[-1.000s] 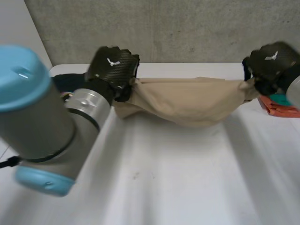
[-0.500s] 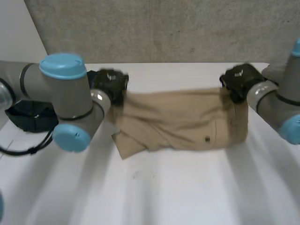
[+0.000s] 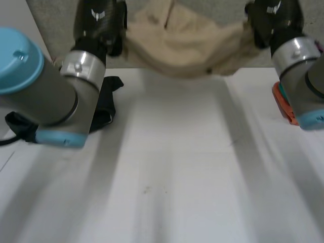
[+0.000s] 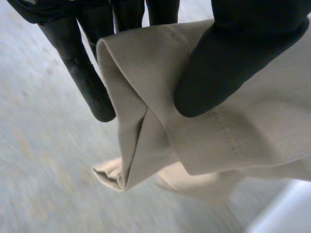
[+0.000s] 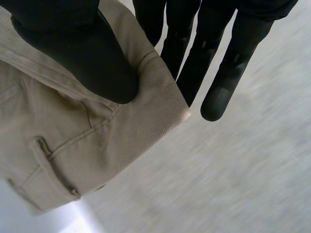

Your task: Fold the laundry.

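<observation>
While both arms reach up over the far side of the white table [image 3: 172, 172], we see the tan trousers [image 3: 185, 38] strung between the two hands, held clear of the tabletop and sagging in the middle in front of the grey wall [image 3: 53, 23]. Our left hand [image 3: 101, 17] grasps one end of them. In its wrist view the thumb [image 4: 228, 68] presses down on a stitched hem and pins the cloth against the straight fingers [image 4: 90, 82] that lie behind it. The fabric folds over on itself just beside the thumb and hangs down below the hand. Our right hand [image 3: 271, 17] grasps the other end in the same way: its thumb [image 5: 85, 56] sits on the waistband and clamps it against the fingers [image 5: 218, 77] behind, with a belt loop [image 5: 53, 167] showing on the cloth under the palm. We cannot tell from the crumpled middle how the trousers are folded. On the table, beside and partly under the left arm [image 3: 45, 91], lies a black cloth [image 3: 107, 98], well apart from the trousers. At the table's right side an orange thing [image 3: 281, 104] peeks out from behind the right arm [image 3: 304, 76]; we cannot make out what it is.
</observation>
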Robot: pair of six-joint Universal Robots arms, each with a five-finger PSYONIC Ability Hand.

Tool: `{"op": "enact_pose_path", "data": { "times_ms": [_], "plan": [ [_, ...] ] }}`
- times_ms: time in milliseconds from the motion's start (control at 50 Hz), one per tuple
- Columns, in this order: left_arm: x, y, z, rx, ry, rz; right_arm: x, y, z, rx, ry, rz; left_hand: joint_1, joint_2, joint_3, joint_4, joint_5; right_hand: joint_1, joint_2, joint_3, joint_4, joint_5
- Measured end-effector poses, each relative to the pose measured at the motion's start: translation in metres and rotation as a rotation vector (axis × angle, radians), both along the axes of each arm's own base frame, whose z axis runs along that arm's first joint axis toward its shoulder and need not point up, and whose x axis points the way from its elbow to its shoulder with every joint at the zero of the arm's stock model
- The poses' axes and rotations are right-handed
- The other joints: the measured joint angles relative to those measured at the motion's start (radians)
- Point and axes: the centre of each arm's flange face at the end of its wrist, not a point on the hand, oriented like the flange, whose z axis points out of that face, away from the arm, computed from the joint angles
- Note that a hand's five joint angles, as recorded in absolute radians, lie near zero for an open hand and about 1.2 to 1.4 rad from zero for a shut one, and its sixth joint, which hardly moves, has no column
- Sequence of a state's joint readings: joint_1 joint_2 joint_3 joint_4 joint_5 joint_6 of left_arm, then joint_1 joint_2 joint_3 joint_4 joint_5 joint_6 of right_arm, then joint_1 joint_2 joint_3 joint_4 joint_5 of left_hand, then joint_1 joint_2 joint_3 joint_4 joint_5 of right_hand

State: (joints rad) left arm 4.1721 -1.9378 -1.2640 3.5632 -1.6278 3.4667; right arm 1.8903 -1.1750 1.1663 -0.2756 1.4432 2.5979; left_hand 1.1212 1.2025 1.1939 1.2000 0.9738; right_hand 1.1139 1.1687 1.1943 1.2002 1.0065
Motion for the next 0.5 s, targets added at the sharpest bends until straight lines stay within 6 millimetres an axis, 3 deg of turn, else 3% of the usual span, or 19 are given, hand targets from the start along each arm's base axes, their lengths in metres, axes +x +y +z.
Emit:
{"op": "enact_pose_path", "data": {
  "times_ms": [160,240,320,460,500],
  "plan": [
    [0.021,0.042,-0.056,0.251,-0.152,-0.009,-0.014,0.039,-0.045,0.372,0.137,0.007,0.000,0.000,0.000,0.000,0.000,0.000,0.000,0.000,0.000,0.000],
    [0.025,0.052,-0.078,0.339,-0.206,-0.015,-0.018,0.052,-0.062,0.507,0.198,0.011,0.000,0.000,0.000,0.000,0.000,0.000,0.000,0.000,0.000,0.000],
    [0.022,0.049,-0.104,0.412,-0.253,-0.016,-0.014,0.045,-0.083,0.559,0.230,0.017,0.000,0.000,0.000,0.000,0.000,0.000,0.000,0.000,0.000,0.000],
    [0.005,0.018,-0.158,0.497,-0.304,-0.006,0.000,0.009,-0.138,0.536,0.222,0.017,0.000,-0.001,0.000,-0.001,0.000,-0.005,-0.007,-0.008,-0.008,-0.007],
    [0.000,0.010,-0.166,0.500,-0.306,-0.004,0.002,0.002,-0.149,0.519,0.215,0.015,-0.176,-0.207,-0.203,-0.186,-0.161,-0.179,-0.218,-0.229,-0.231,-0.221]
  ]
}}
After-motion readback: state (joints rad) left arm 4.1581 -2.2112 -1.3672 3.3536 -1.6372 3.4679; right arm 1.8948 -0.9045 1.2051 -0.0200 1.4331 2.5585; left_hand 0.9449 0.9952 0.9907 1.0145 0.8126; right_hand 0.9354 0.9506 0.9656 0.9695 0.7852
